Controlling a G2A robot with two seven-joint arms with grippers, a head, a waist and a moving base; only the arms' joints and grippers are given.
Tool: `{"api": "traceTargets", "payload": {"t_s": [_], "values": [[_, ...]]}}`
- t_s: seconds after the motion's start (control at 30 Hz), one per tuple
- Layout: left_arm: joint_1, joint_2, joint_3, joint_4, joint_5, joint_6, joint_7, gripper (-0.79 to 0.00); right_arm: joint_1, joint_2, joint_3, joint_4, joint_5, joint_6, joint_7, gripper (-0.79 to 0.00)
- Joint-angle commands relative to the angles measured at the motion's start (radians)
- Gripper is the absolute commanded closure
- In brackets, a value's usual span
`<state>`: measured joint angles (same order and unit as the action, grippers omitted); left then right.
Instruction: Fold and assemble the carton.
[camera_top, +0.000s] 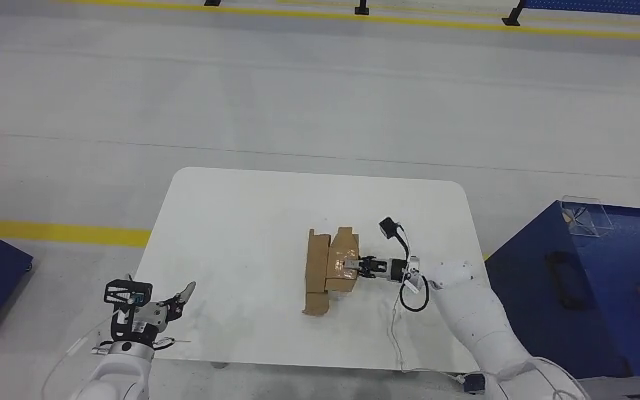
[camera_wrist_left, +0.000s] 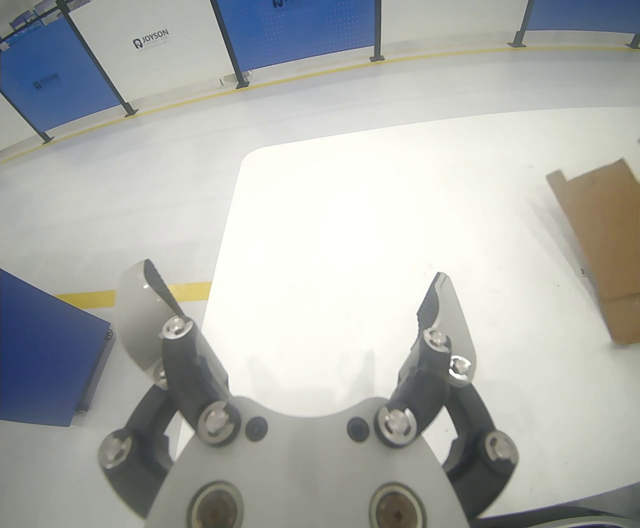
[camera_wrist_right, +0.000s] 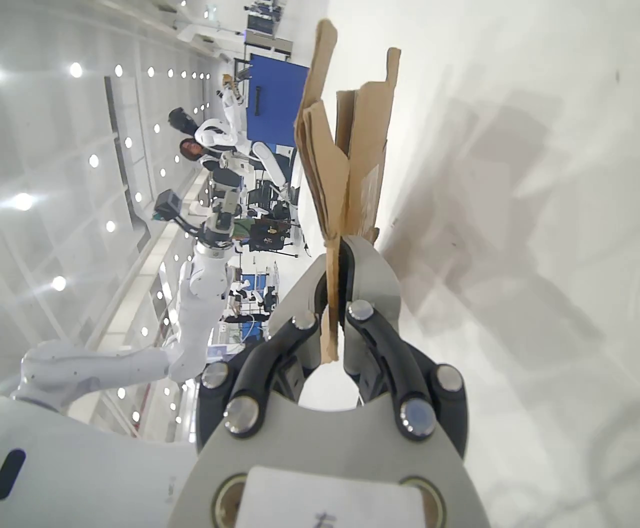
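While the carton (camera_top: 330, 262) lies partly folded near the table's (camera_top: 240, 230) middle, the right gripper (camera_top: 362, 266) meets its right side and the left gripper (camera_top: 180, 297) sits at the table's left edge. Left wrist: jaws spread wide, straddling that edge; printed panels (camera_wrist_left: 150, 50) stand beyond the table. Right wrist: jaws clamped on a carton flap.

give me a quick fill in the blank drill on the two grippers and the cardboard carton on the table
1. The right gripper is ____ on an edge of the carton.
2. The left gripper is ____ and holds nothing.
3. The carton rests on a table whose top is ____ in colour.

Missing words: shut; open; white
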<state>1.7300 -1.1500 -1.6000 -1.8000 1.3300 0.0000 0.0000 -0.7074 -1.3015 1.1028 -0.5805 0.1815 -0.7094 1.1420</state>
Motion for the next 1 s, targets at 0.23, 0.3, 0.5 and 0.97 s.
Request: {"api": "traceTargets", "payload": {"t_s": [0.23,0.3,0.5,0.97], "values": [[0.000,0.000,0.000,0.000,0.000,0.000,0.000,-0.785,-0.476,0.177,0.410,-1.127,0.073,0.154,0.123,0.000],[0.000,0.000,0.000,0.000,0.000,0.000,0.000,-0.785,-0.566,0.190,0.493,-1.292,0.112,0.169,0.130,0.000],[0.000,0.000,0.000,0.000,0.000,0.000,0.000,-0.785,-0.683,0.203,0.602,-1.525,0.157,0.207,0.091,0.000],[0.000,0.000,0.000,0.000,0.000,0.000,0.000,-0.785,-0.706,0.205,0.606,-1.519,0.164,0.250,0.048,0.000]]}}
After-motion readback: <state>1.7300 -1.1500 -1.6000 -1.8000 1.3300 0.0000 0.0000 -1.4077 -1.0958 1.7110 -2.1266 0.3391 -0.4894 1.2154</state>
